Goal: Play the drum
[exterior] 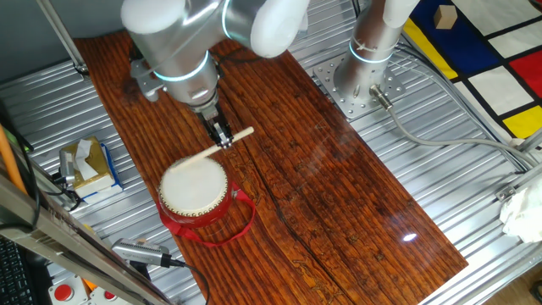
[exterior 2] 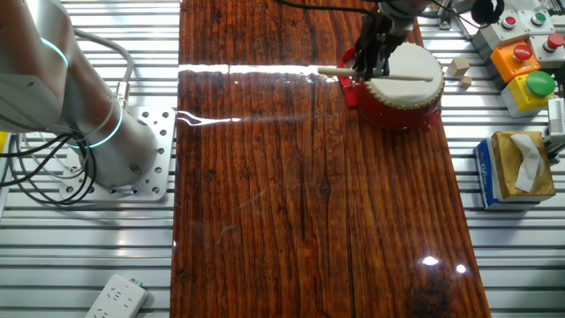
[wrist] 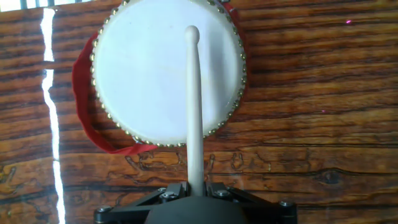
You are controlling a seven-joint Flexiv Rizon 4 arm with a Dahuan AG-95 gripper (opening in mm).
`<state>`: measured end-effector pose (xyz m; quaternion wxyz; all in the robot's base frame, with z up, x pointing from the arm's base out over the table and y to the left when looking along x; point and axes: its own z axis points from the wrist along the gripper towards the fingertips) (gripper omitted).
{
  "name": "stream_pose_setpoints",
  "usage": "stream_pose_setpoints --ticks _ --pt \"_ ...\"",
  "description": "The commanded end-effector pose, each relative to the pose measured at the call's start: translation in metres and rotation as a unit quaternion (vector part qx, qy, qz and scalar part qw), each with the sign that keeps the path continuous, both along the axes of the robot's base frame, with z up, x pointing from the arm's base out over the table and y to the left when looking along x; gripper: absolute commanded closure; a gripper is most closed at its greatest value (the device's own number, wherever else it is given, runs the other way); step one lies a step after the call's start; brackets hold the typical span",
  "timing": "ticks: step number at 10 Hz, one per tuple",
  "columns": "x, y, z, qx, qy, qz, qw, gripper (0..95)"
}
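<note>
The drum has a cream-white skin, red body, gold studs and a red strap loop. It stands on the wooden board and shows in the other fixed view and in the hand view. My gripper is shut on a pale wooden drumstick just beyond the drum's rim. The stick reaches over the skin in the hand view, its rounded tip past the skin's middle. The gripper also shows in the other fixed view and in the hand view.
A dark wooden board lies on the ribbed metal table. A tissue box stands left of the drum. The arm's base plate is at the back. Button boxes and small wood blocks lie near the drum.
</note>
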<state>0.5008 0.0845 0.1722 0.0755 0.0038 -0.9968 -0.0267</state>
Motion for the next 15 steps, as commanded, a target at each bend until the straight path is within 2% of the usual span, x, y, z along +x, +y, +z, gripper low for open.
stream_pose_setpoints --ticks 1,2,3,4,5,6,8,9,11,12,13,14,15 --pt "0.004 -0.035 0.004 0.012 -0.005 0.028 0.9995 95.0" --pt "0.006 -0.047 0.004 0.015 -0.006 0.033 0.9993 95.0" --pt "0.012 -0.071 0.004 0.026 -0.010 0.046 0.9986 95.0" --pt "0.014 -0.077 0.003 0.038 -0.013 0.042 0.9983 95.0" --pt "0.016 -0.082 -0.002 0.033 -0.014 0.040 0.9986 95.0" --pt "0.017 -0.084 -0.005 0.036 -0.019 0.044 0.9982 95.0" --pt "0.018 -0.105 -0.020 0.036 -0.031 0.064 0.9968 95.0" --pt "0.019 -0.113 -0.025 0.036 -0.031 0.061 0.9970 95.0" --pt "0.023 -0.124 -0.046 0.034 -0.036 0.051 0.9975 95.0" --pt "0.021 -0.125 -0.047 0.032 -0.036 0.051 0.9975 95.0" --pt "0.019 -0.123 -0.040 0.029 -0.033 0.047 0.9979 95.0" --pt "0.018 -0.122 -0.039 0.027 -0.032 0.049 0.9979 95.0" --pt "0.017 -0.121 -0.038 0.020 -0.034 0.060 0.9975 95.0"
